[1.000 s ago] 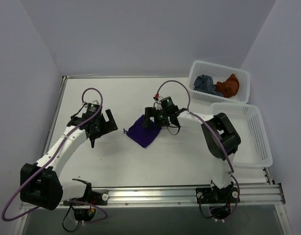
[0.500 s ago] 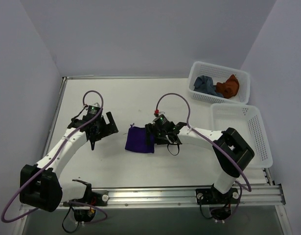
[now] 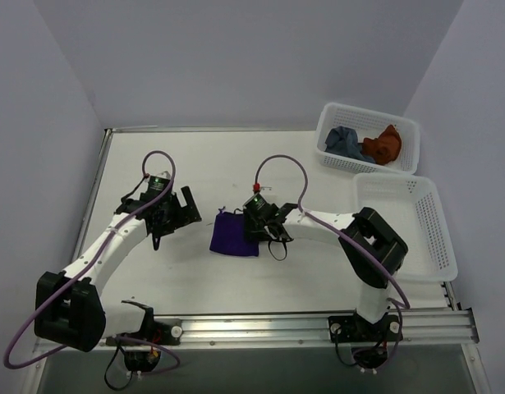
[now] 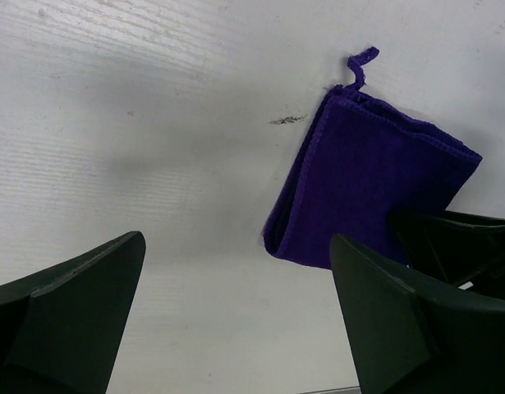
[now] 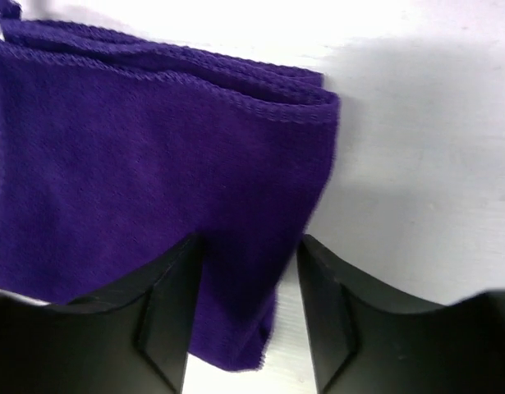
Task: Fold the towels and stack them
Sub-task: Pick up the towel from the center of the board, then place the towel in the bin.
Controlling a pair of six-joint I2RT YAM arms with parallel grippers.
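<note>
The purple towel (image 3: 234,235) lies folded in a small rectangle in the middle of the table; it also shows as the towel (image 4: 375,189) and the towel (image 5: 153,164). My right gripper (image 3: 254,226) is low over its right edge. In the right wrist view the right gripper (image 5: 248,246) straddles the towel's near corner, jaws partly narrowed, with a sliver of table showing beside the right finger. My left gripper (image 3: 184,209) hovers open to the towel's left, and in its wrist view the left gripper (image 4: 237,242) holds nothing. The blue-grey towel (image 3: 342,141) and orange towel (image 3: 383,144) lie crumpled in the far basket.
Two white perforated baskets stand at the right: the far basket (image 3: 330,111) holding two towels and a nearer basket (image 3: 445,246) with nothing in it. A metal rail (image 3: 318,327) runs along the near table edge. Purple cables loop above both arms.
The purple towel went from a skewed diamond to a neat folded rectangle, shifted slightly left. My right gripper followed it leftward and its jaws have narrowed. The left arm barely moved.
</note>
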